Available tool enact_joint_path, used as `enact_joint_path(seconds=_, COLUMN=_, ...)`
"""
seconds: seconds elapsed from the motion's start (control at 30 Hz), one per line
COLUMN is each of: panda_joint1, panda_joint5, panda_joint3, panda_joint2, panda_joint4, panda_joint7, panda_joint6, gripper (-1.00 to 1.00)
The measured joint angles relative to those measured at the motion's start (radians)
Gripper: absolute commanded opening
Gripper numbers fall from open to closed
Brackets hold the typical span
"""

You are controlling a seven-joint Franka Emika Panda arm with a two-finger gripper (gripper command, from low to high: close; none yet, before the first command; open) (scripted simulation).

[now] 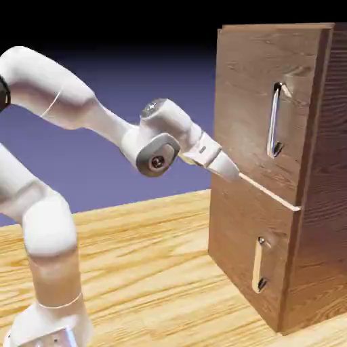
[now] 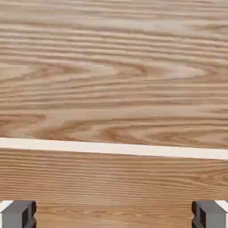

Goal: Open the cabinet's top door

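Brown wood top door (image 1: 261, 112), likely stiff; I judged its silvery handle (image 1: 274, 120) best gripped mid-bar. Hand (image 2: 114, 214) spread, empty.

Before your gripper (image 2: 114, 214): cabinet (image 1: 261, 115), brown wood grain, wavy and streaked; pale cream strip (image 2: 114, 148) across it. Your fingertips (image 2: 205, 214): grey and black. Past the gripper: upper handle (image 1: 274, 120), silvery; lower handle (image 1: 257, 266), pale brass. Beneath your gripper: table (image 1: 149, 271), yellow, streaked grain. Your arm (image 1: 51, 227): white.

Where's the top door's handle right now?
In the exterior view, the handle is upright on the top door, right of the arm, above the pale strip.
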Motion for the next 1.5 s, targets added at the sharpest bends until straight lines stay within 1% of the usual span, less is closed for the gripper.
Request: enact_joint_path(seconds=1.5, panda_joint1=0.458, panda_joint5=-1.957, panda_joint3=-0.682, panda_joint2=-0.332, panda_joint4=0.352, panda_joint7=1.435, panda_joint6=0.106, gripper=0.0)
